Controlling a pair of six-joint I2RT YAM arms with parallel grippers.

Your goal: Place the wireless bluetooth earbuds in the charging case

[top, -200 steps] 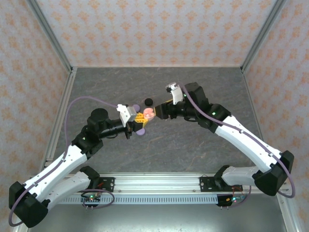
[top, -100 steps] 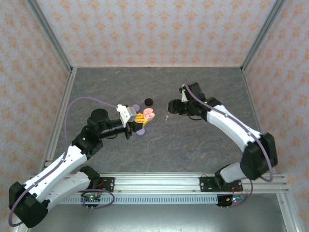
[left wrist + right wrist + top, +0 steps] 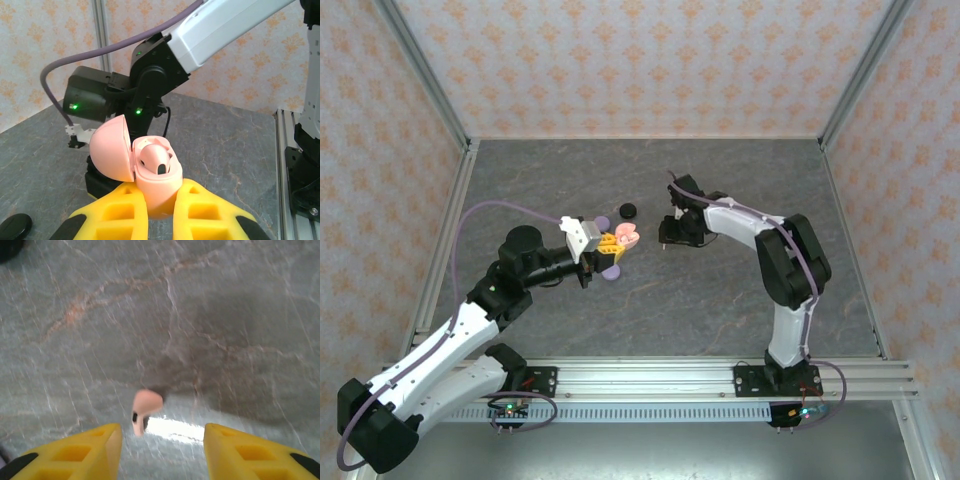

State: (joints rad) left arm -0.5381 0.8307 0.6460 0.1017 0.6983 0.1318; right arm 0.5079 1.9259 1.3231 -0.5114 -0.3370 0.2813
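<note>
The left gripper (image 3: 161,207) pinches an open pink charging case (image 3: 156,186), its lid (image 3: 111,148) tilted back and one pink earbud (image 3: 154,159) seated inside (whether another sits beside it is unclear). The right gripper (image 3: 162,447), fingers spread, hovers over a second pink earbud (image 3: 145,407) lying on the table (image 3: 235,315).

A pink earbud (image 3: 145,407) is lying on the grey marbled table (image 3: 235,315), with the right gripper's (image 3: 160,442) yellow fingers (image 3: 95,452) hovering spread around it.

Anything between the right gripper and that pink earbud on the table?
No. The right wrist view shows bare table between the right gripper and the pink earbud.
</note>
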